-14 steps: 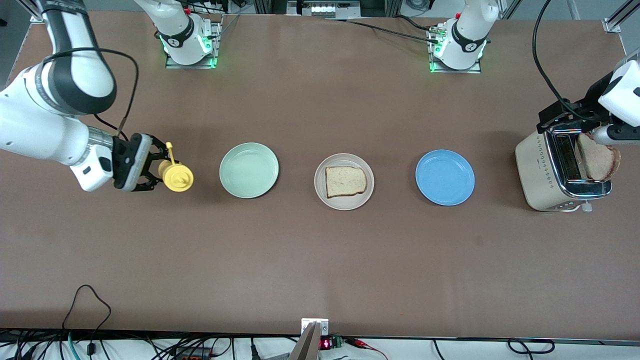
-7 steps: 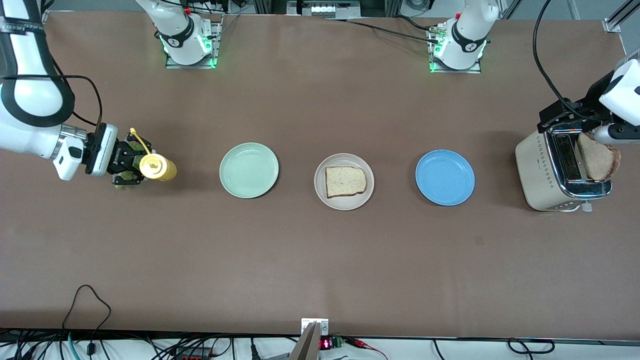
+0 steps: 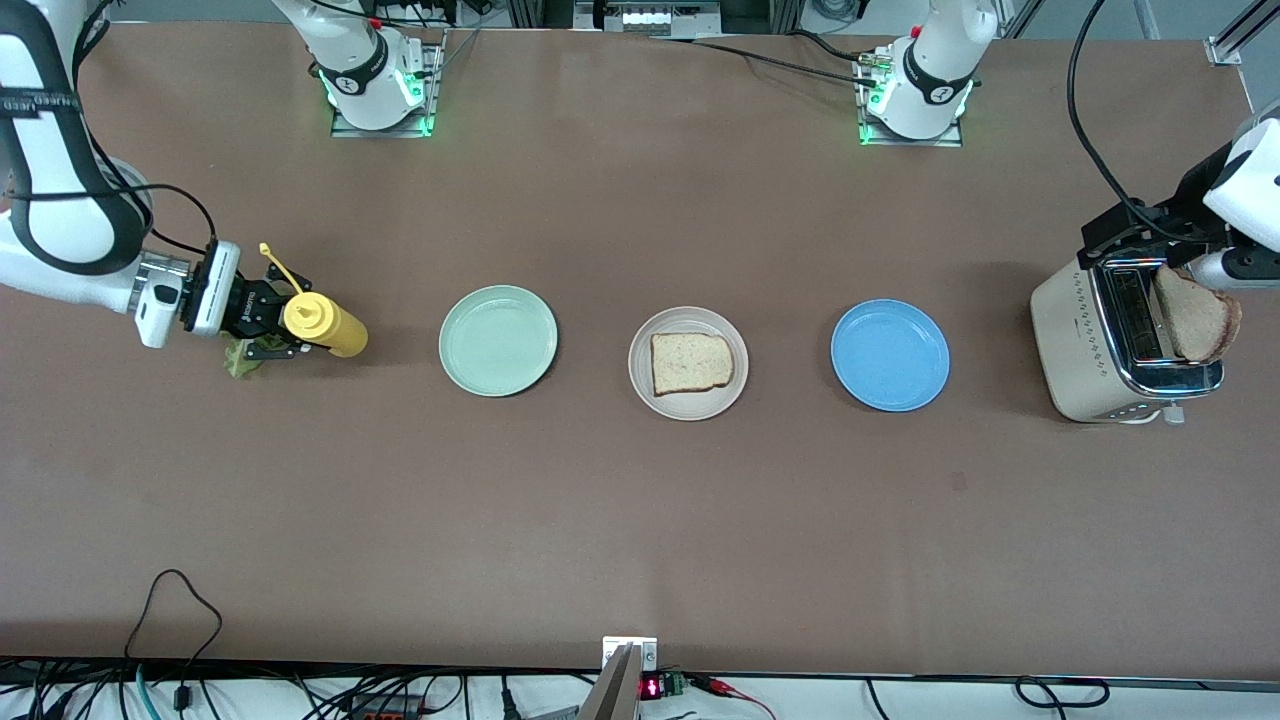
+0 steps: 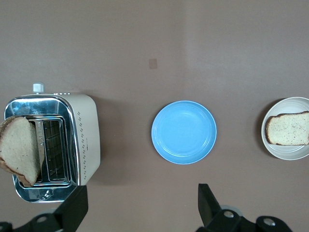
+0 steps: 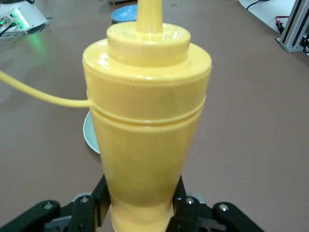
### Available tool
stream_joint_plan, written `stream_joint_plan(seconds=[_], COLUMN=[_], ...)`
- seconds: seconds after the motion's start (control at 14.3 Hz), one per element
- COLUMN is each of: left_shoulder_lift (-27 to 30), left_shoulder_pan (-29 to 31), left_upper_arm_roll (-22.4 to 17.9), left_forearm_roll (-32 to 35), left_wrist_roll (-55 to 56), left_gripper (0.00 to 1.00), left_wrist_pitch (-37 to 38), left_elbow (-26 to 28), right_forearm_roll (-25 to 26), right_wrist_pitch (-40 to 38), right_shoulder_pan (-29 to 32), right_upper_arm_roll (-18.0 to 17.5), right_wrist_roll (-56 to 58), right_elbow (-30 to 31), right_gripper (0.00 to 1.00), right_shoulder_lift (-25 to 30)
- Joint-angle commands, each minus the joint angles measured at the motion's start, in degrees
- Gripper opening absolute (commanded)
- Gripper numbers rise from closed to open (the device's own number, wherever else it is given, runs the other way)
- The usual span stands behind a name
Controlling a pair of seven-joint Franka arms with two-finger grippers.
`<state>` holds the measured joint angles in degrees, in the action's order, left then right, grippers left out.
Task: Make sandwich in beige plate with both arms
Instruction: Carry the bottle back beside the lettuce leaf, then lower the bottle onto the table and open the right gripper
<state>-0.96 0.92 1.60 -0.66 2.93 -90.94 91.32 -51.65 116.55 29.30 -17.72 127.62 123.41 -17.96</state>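
At the right arm's end of the desk [image 3: 640,520], the right gripper [image 3: 272,322] clamps a yellow bottle [image 3: 325,325]. Left gripper [image 4: 140,212], fingers spread, hangs over the toaster [image 3: 1085,345]. One bread slice [image 3: 690,362] lies on the beige plate [image 3: 688,400].

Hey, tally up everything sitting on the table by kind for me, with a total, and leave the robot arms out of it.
Plates: 3, namely the mint green plate, the beige plate and the blue plate
Bread slices: 2, one on the beige plate, one in the toaster
Toaster: 1
Yellow squeeze bottle: 1
Lettuce leaf: 1
Total: 8
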Motion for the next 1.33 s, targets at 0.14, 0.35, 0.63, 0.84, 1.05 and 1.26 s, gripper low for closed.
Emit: stream_joint_plan(seconds=[0.14,0.35,0.63,0.84,1.05,1.26], left_shoulder_lift=[0.7,0.6,0.5,0.5,0.5,0.5], left_shoulder_pan=[0.3,0.3,0.2,0.1,0.1,0.1], left_upper_arm_roll=[0.3,0.4,0.4,0.4,0.4,0.4], left_forearm_roll=[0.7,0.7,0.6,0.7,0.7,0.7], left_wrist_roll=[-1.0,-1.1,-1.2,-1.2,-1.3,-1.3], left_gripper=[1.0,1.0,1.0,1.0,1.0,1.0], left_wrist_pitch=[-0.2,-0.2,-0.3,-0.3,-0.2,-0.2], left_elbow=[0.1,0.1,0.1,0.1,0.1,0.1], right_forearm_roll=[-4.3,-6.7,-7.4,-7.5,-7.5,-7.5], right_wrist_pitch=[0.0,0.5,2.1,2.3,2.4,3.6], right_shoulder_pan=[2.7,2.7,2.7,2.7,2.8,2.7], right_upper_arm_roll=[-1.5,-1.5,-1.5,-1.5,-1.5,-1.5], right_wrist_roll=[7.9,10.5,11.9,11.9,11.9,11.9], right_elbow=[-0.4,-0.5,-0.8,-0.9,-1.2,-1.2], right_gripper=[0.0,0.01,0.01,0.02,0.02,0.02], right_shoulder_lift=[-5.9,-8.3,-11.0,-11.4,-12.5,-13.0])
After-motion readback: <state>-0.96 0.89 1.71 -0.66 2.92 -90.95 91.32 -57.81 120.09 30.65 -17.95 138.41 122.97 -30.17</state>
